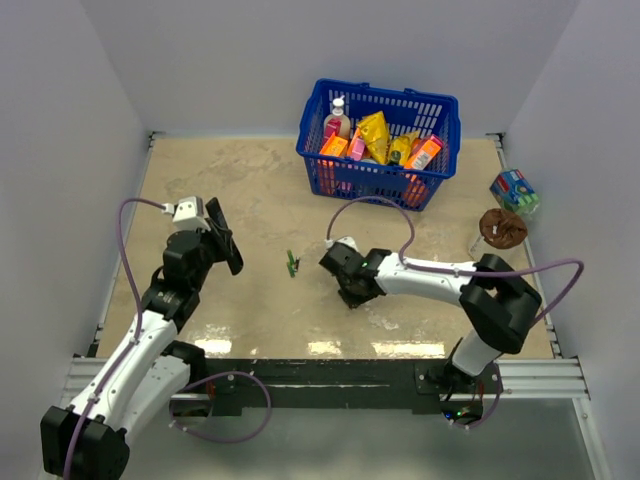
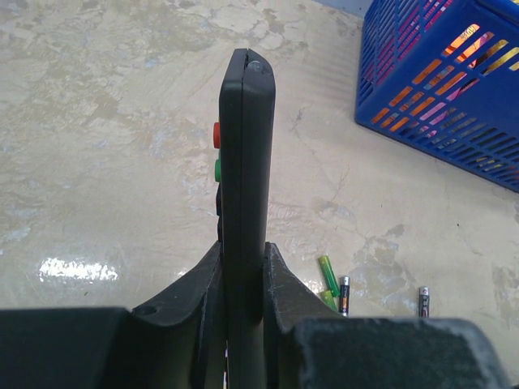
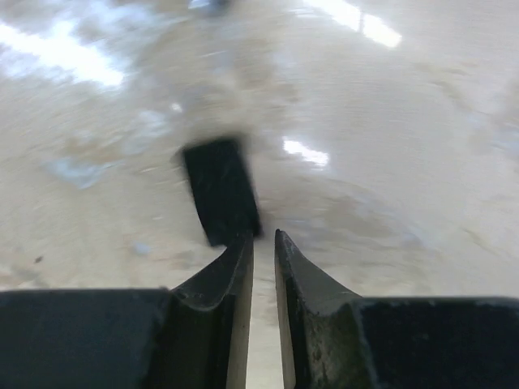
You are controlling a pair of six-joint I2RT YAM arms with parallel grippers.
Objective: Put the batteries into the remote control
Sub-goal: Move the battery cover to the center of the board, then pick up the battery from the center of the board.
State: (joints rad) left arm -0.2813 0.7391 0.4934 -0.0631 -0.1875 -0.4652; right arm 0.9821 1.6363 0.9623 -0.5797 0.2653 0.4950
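Writing: the print on the orange, yellow and pink packets in the blue plastic mesh basket was too small to read. The remote stood edge-on to the camera, so nothing could be read on its face.
Remote: the slim black plastic remote control was a long narrow bar, held upright on its thin edge above the beige mottled worktop. One red button and one green button stuck out on its left side.
Left hand: the left hand was clamped on the lower part of the remote, one finger on each flat face.
Batteries: the slim green cylinder batteries lay on the worktop to the right of the left hand, apart from the remote. Two dark slim batteries lay beside them, one close and one farther to the right.
Right hand: the right hand was low over the worktop, its jaws only a narrow slit apart with nothing between them.
Right wrist view only: a small flat black rectangular piece, blurred, lay on the worktop at the tip of the left finger.
Top view only: both arms showed, with the batteries as a small green spot between the two hands. The basket stood at the far side.
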